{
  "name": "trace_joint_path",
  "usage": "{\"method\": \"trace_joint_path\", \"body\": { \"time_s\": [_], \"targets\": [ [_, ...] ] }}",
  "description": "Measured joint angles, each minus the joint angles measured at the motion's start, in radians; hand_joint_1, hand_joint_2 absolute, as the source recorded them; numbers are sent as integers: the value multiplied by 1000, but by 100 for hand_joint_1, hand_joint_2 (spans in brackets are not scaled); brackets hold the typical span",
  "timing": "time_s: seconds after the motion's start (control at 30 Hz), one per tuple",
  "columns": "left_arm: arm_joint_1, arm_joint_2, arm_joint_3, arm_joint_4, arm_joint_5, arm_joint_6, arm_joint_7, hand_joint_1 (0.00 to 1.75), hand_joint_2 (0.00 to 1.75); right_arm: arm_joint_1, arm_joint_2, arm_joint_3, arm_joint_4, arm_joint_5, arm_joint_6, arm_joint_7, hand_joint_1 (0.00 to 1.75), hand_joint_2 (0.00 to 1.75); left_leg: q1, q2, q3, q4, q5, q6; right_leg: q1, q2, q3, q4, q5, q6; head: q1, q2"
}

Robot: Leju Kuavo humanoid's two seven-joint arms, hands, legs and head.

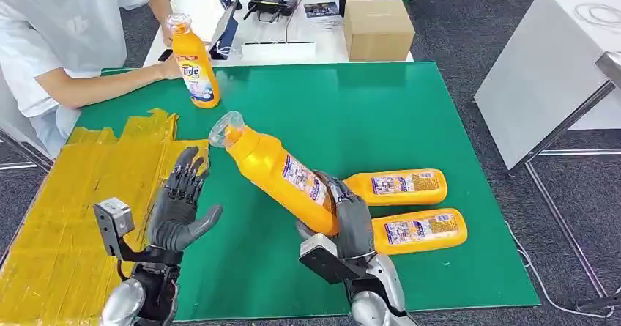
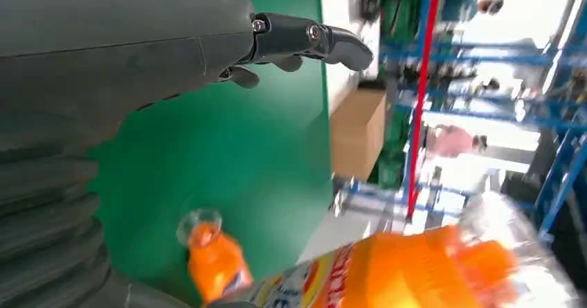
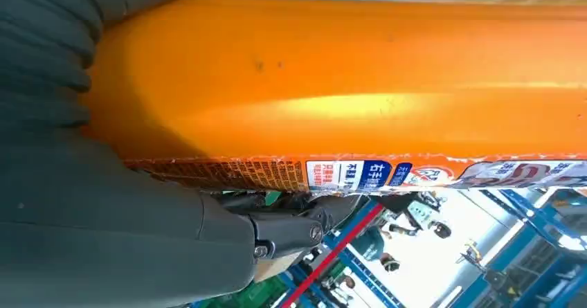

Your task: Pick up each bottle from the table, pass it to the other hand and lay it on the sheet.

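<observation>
The robot's right hand (image 1: 350, 220) grips an orange bottle (image 1: 282, 168) by its base, tilted over the green mat (image 1: 381, 113) toward the left hand (image 1: 179, 205), spread wide and empty. A clean handover likely needs the left hand closing firmly around the body before the right lets go.

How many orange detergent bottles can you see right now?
4. One tilted in the right hand: held bottle. Two lying bottles on the green mat beside it. One upright bottle beside a person's hand. None seems hidden.
</observation>
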Motion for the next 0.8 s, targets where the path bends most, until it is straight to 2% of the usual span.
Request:
{"method": "trace_joint_path", "body": {
  "time_s": [0.5, 0.8],
  "targets": [
    [-47, 19, -44, 43, 58, -55, 13, 0, 175, -43, 24, 36, 47, -39, 53, -19, 175, 175, 0, 0, -1, 0, 0, 0, 0, 0, 0, 0, 0, 0, 0, 0],
    [-88, 22, -68, 60, 90, -90, 13, 0, 175, -106, 50, 92, 179, -90, 168, -40, 175, 175, 0, 0, -1, 0, 0, 0, 0, 0, -1, 0, 0, 0, 0, 0]
  ]
}}
